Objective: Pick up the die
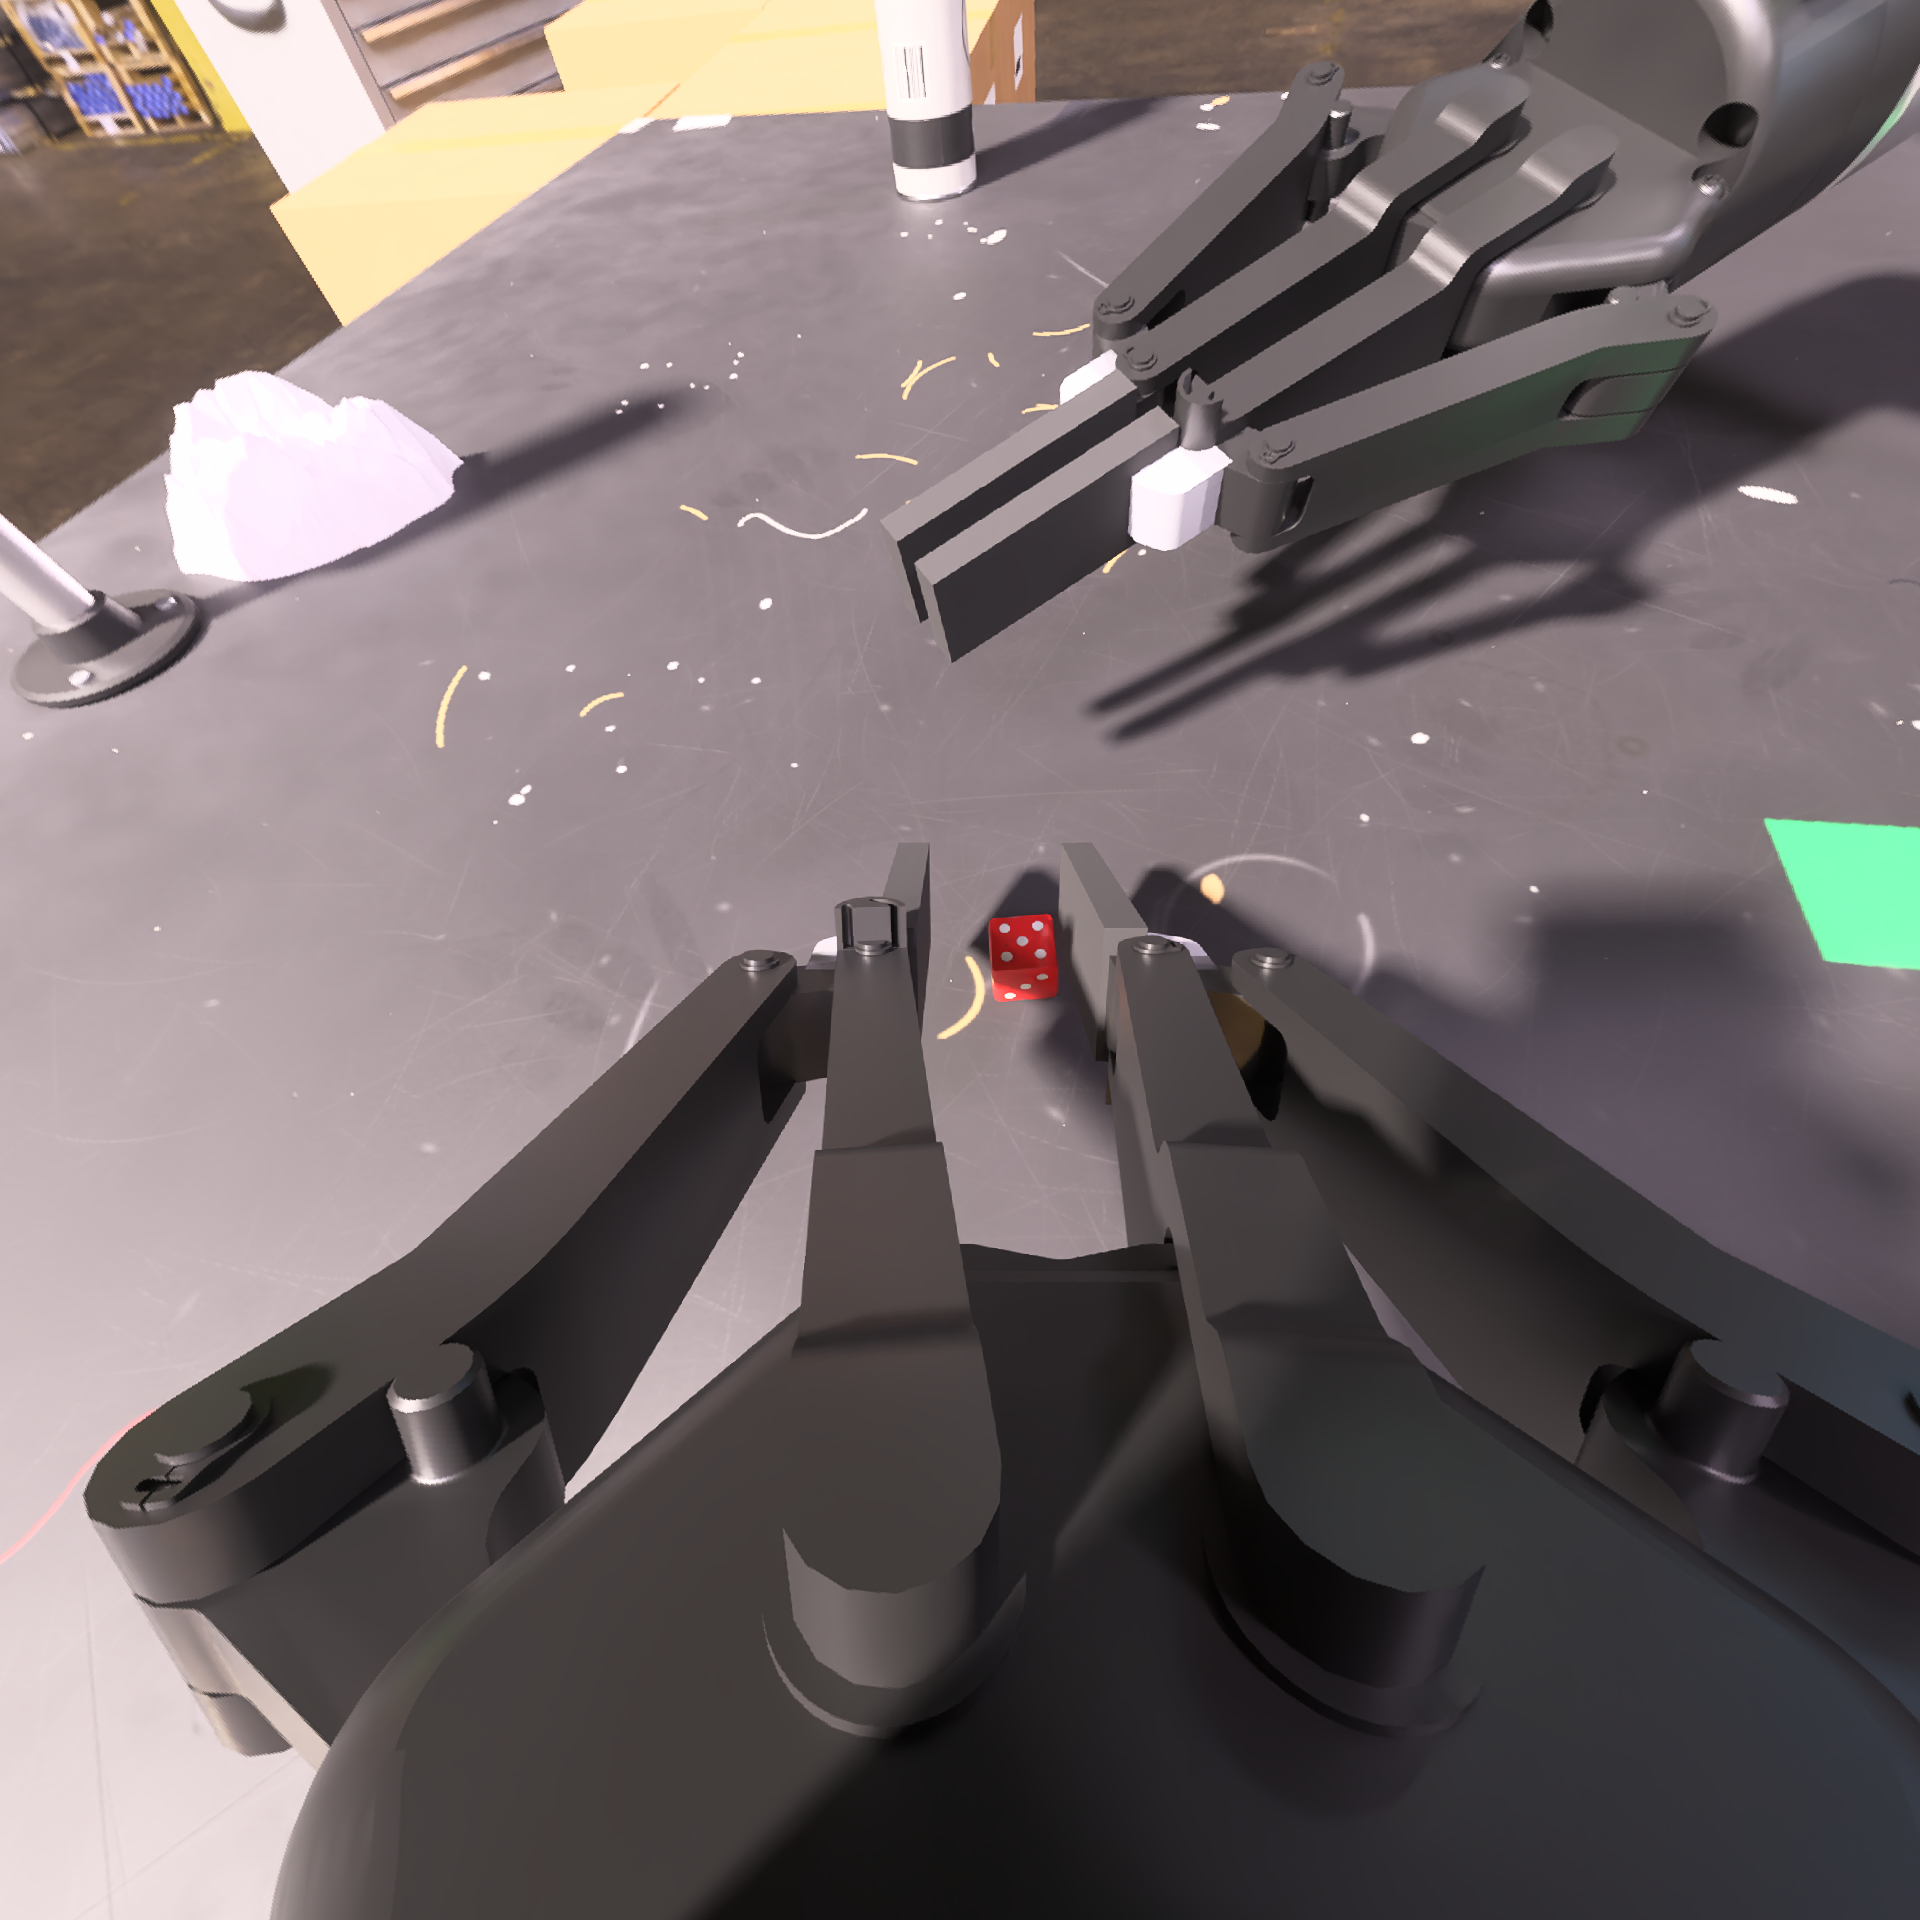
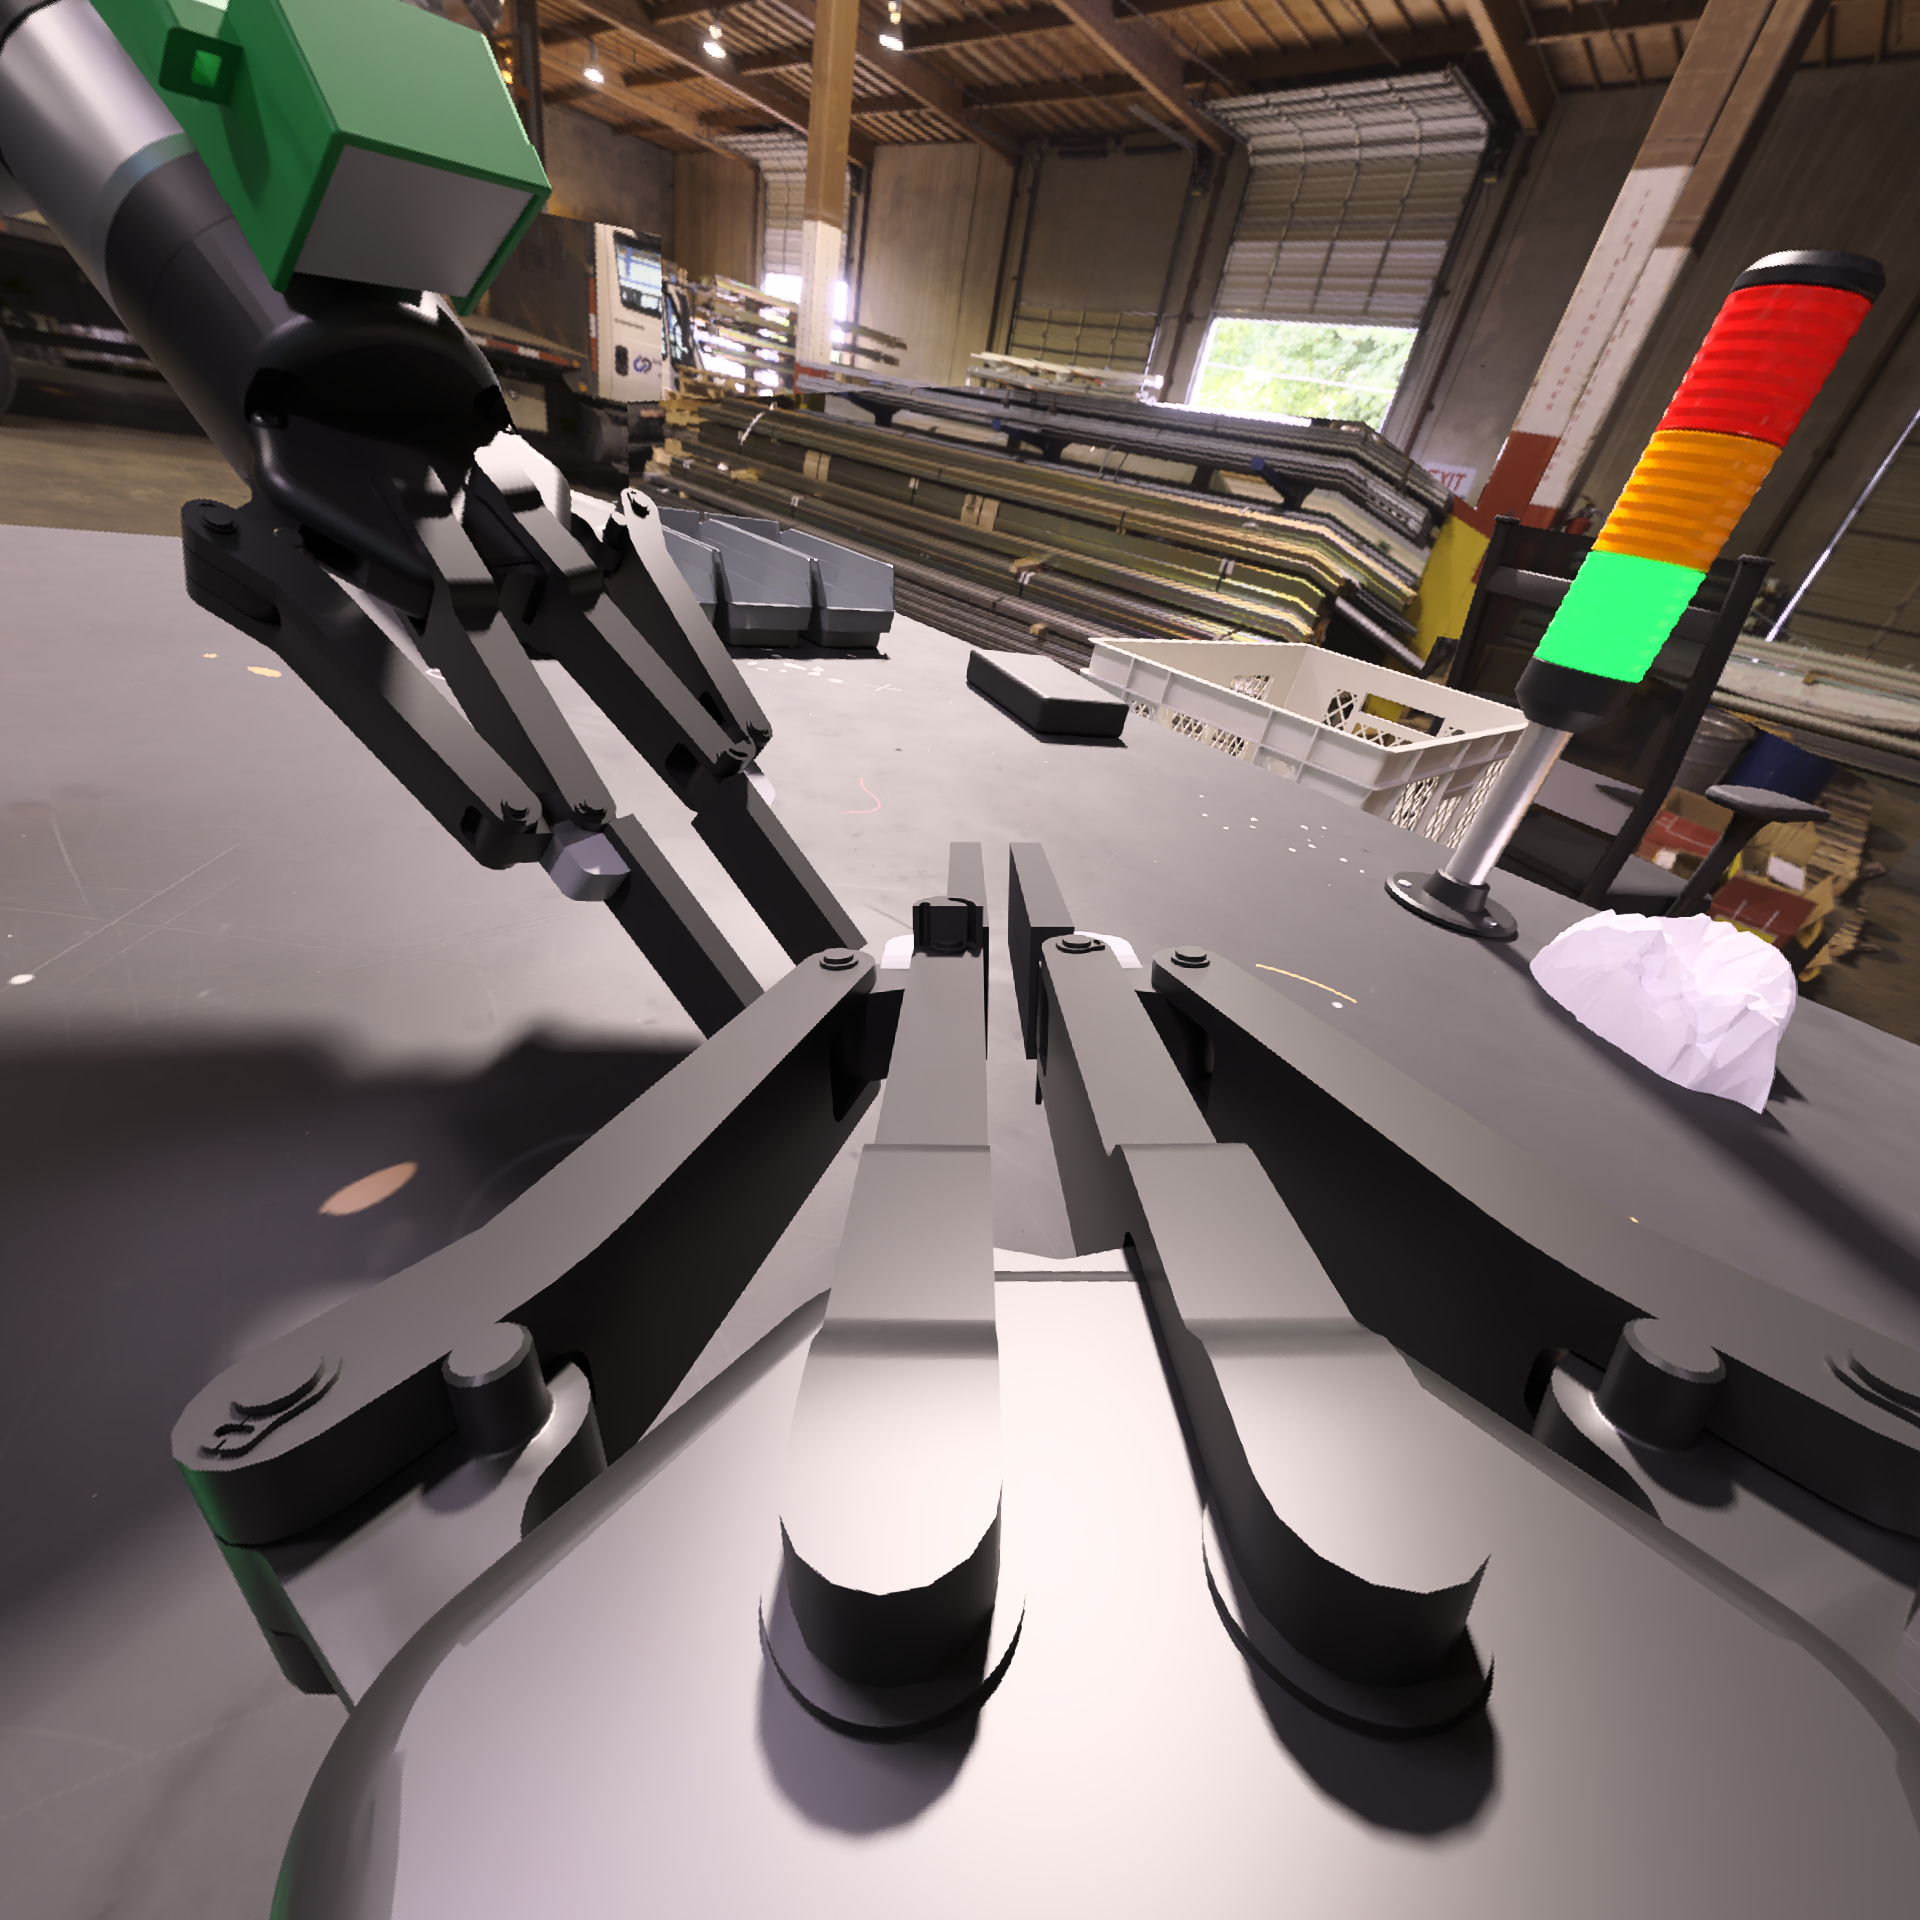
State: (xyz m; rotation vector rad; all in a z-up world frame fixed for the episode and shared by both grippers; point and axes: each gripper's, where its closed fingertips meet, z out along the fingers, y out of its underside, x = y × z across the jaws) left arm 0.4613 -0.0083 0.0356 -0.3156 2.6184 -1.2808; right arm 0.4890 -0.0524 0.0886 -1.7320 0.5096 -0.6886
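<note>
The die (image 1: 1023,957) is a small red cube with white pips, resting on the scratched dark tabletop (image 1: 623,935). It sits between the two fingers of the left hand (image 1: 994,883), close to the right finger, and the fingers stand apart with a gap on the die's other side. The left hand slants down steeply over the die. Beyond the die, the right hand (image 1: 932,597) hovers low, fingers nearly together, gripping nothing. Farther left of the die lies crumpled white paper (image 1: 296,478).

Dark grey linked fingers (image 1: 1091,914), round pivot pins, green wrist housing (image 2: 364,145)
</note>
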